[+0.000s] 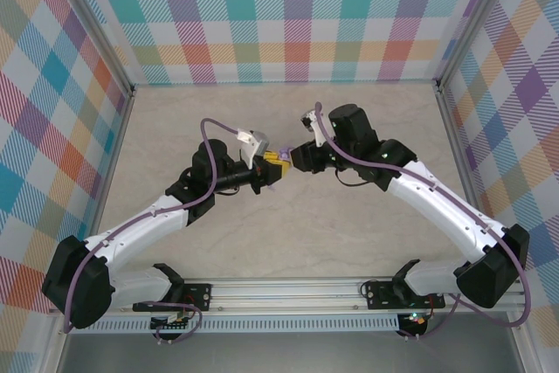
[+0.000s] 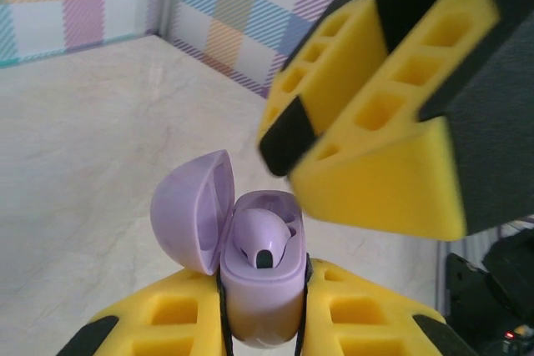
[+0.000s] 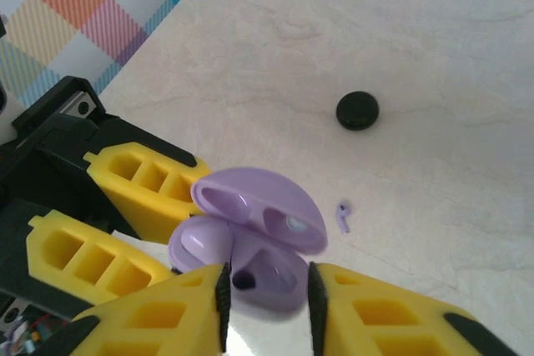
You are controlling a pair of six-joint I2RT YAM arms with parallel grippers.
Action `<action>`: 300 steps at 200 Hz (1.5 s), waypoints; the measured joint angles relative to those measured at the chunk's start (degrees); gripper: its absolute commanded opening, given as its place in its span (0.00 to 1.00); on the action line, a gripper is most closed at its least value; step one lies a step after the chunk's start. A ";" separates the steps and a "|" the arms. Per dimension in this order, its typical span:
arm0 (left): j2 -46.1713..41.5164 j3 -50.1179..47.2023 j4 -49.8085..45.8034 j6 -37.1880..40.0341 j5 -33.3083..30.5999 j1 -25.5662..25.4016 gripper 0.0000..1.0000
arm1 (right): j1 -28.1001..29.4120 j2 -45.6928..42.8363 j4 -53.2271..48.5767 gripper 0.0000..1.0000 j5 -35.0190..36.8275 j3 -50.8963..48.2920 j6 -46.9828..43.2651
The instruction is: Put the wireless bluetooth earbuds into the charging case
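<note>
My left gripper [image 2: 263,310] is shut on the lavender charging case [image 2: 260,289] and holds it upright above the table, its lid [image 2: 190,210] swung open to the left. One lavender earbud [image 2: 263,239] with a dark spot sits in a slot of the case. The second earbud [image 3: 343,217], also lavender, lies loose on the table. My right gripper [image 3: 267,293] hovers close over the open case [image 3: 250,264], jaws apart with nothing between them. In the top view both grippers meet mid-table, left gripper [image 1: 274,170] and right gripper [image 1: 290,157].
A round black disc [image 3: 357,110] lies on the beige table [image 3: 434,31] beyond the loose earbud. Checkered walls [image 1: 288,15] close in the table on three sides. The left gripper's yellow fingers [image 3: 142,181] sit just left of the case in the right wrist view.
</note>
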 measured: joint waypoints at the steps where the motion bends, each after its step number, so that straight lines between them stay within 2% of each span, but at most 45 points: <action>1: -0.02 0.00 -0.04 0.00 -0.13 0.00 0.09 | 0.00 -0.02 0.02 0.36 0.11 -0.02 -0.02; 45: -0.42 0.00 -3.67 0.15 -7.54 0.00 0.09 | -0.28 -0.50 -0.81 0.39 9.40 -0.26 1.95; 79: -4.37 -0.02 -6.56 0.31 -8.98 0.00 0.10 | -2.21 4.79 -3.69 0.40 10.93 0.76 4.31; 118: -11.28 -0.02 -10.45 1.25 -8.83 0.00 0.10 | -4.04 13.77 -5.20 0.41 7.32 2.56 5.18; 155: -17.03 -0.02 -13.90 1.49 -8.33 0.00 0.10 | -4.13 24.48 -5.16 0.41 -0.37 6.80 5.55; 202: -20.57 -0.02 -16.85 1.66 -8.35 0.00 0.10 | -3.48 37.22 -5.68 0.45 -7.21 13.66 5.66; 237: -21.07 0.00 -18.10 1.62 -8.24 0.00 0.10 | -0.81 44.02 -8.55 0.48 -7.54 19.91 4.35; 300: -21.40 0.00 -18.12 1.62 -7.72 0.00 0.10 | 2.38 51.49 -14.45 0.48 -3.45 28.13 1.20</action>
